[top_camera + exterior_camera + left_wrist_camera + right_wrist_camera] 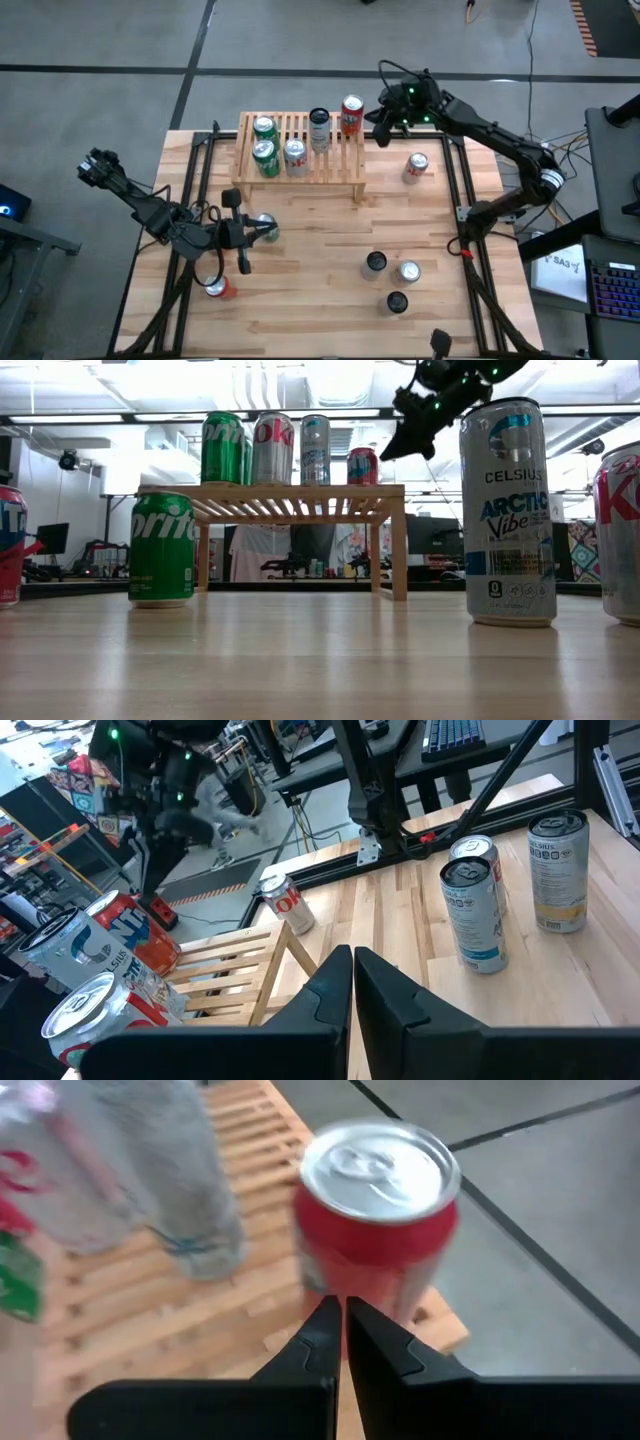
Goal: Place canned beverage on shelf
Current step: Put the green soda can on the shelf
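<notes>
**red can near the shelf edge, closed hand beside it**

the right hand hangs shut and empty just beside the red can, standing at the shelf corner. a sideways nudge could topple it off. the left hand, closed on nothing, waits over the tabletop.

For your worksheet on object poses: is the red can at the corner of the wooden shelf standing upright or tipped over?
Upright. The red can stands on the shelf corner; its round lid faces up in the high view, and the low view shows it vertical.
</notes>
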### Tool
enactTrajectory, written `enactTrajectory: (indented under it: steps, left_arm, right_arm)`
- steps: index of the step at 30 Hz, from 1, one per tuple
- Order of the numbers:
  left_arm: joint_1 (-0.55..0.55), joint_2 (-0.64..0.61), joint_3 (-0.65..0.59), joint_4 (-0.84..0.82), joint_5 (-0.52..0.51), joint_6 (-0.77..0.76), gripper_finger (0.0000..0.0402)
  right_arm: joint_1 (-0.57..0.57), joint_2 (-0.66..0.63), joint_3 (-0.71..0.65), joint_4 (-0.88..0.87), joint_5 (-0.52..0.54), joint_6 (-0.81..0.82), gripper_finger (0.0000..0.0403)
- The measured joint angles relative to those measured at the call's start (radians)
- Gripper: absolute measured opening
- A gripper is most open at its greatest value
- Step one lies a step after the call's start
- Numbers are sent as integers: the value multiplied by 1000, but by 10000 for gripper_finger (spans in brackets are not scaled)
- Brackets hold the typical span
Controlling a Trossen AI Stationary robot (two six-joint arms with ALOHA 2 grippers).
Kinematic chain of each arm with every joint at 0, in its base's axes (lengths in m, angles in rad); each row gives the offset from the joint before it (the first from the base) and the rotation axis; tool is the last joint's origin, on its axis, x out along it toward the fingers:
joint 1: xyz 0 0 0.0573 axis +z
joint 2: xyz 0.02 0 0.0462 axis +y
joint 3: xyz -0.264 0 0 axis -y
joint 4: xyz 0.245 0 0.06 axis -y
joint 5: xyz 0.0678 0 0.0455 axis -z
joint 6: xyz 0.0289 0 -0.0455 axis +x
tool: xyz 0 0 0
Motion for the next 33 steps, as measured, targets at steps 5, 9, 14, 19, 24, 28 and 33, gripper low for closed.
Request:
enactTrajectory:
  steps: [5,9,14,19,24,28,33]
  left_arm:
    - [0,0,0,0,0,0,0]
    - [0,0,0,0,0,-23,0]
    - [0,1,0,1,0,-66,0]
    - [0,1,0,0,0,-124,0]
    - [0,1,0,-3,0,-170,0]
    - [0,1,0,-2,0,-195,0]
    - [0,1,0,1,1,-228,0]
  right_arm:
    - [93,-62,1,-44,0,20,9]
    - [198,-95,1,-60,0,40,9]
    - [333,-123,1,-60,5,53,9]
    - [455,-126,1,-63,97,82,9]
    - [558,-126,1,-70,116,112,9]
    - [641,-126,1,-69,165,138,9]
    - [744,-126,-1,-69,215,153,9]
